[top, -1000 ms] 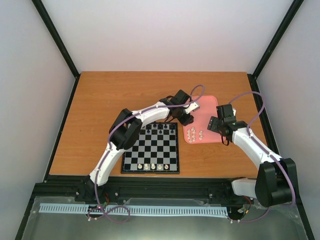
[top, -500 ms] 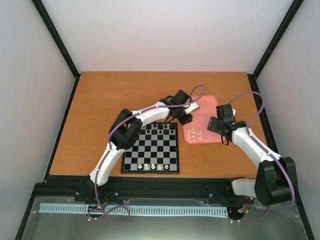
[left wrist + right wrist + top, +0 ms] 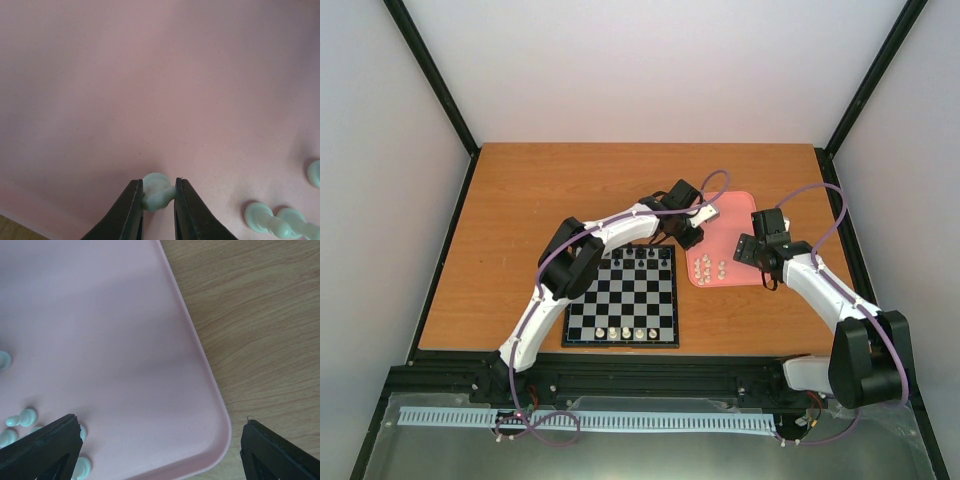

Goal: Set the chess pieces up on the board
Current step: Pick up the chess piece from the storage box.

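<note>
Now left fingers (image 3: 134, 201) are pinched shut on one cream chess piece (image 3: 156, 192) between their tips on the pink tray (image 3: 150, 75), likely for transfer to the board (image 3: 623, 295); right fingers (image 3: 46, 445) gape wide, empty.

Lab cell: white panels (image 3: 660, 70), black frame (image 3: 432, 75)

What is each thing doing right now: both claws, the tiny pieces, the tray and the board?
Left gripper: shut on one white chess piece.
Right gripper: open, empty.
Pink tray: holds loose white pieces, standing upright.
Board: flat, a few placed white pieces on its near row, black pieces at its far end.
</note>
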`<state>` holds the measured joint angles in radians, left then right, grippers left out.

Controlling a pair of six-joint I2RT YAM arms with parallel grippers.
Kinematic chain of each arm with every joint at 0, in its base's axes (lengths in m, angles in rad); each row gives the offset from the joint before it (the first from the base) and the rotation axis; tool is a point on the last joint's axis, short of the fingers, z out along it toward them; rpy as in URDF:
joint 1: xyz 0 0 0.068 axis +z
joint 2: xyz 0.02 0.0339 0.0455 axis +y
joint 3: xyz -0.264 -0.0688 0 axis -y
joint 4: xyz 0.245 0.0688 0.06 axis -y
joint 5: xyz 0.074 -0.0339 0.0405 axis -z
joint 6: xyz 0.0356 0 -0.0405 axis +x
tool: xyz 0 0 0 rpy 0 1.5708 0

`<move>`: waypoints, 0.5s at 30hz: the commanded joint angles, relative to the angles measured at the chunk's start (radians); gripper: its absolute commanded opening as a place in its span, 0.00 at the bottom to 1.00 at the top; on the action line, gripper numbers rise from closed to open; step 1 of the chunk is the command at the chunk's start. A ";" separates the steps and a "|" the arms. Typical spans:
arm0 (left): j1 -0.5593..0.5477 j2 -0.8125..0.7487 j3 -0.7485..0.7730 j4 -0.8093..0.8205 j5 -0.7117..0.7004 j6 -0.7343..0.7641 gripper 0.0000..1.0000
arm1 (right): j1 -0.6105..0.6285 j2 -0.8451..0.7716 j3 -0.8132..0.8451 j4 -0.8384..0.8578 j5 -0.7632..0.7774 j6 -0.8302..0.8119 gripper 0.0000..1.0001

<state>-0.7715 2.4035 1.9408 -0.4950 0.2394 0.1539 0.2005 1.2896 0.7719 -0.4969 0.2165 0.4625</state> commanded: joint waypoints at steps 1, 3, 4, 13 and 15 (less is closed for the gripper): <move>-0.008 -0.002 0.047 0.001 -0.010 -0.003 0.01 | -0.004 0.003 0.021 0.020 -0.002 -0.004 1.00; -0.008 -0.009 0.047 0.000 -0.014 -0.008 0.01 | -0.004 0.002 0.021 0.021 -0.004 -0.002 1.00; -0.009 -0.015 0.046 0.000 -0.016 -0.010 0.01 | -0.004 0.001 0.021 0.022 -0.005 -0.001 1.00; -0.008 -0.067 0.054 0.003 -0.023 -0.014 0.01 | -0.004 -0.020 0.013 0.025 -0.010 0.006 1.00; -0.008 -0.074 0.056 0.003 -0.020 -0.011 0.01 | -0.004 -0.025 0.011 0.025 -0.010 0.007 1.00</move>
<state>-0.7715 2.3981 1.9423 -0.4950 0.2241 0.1528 0.2005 1.2892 0.7719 -0.4957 0.2028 0.4606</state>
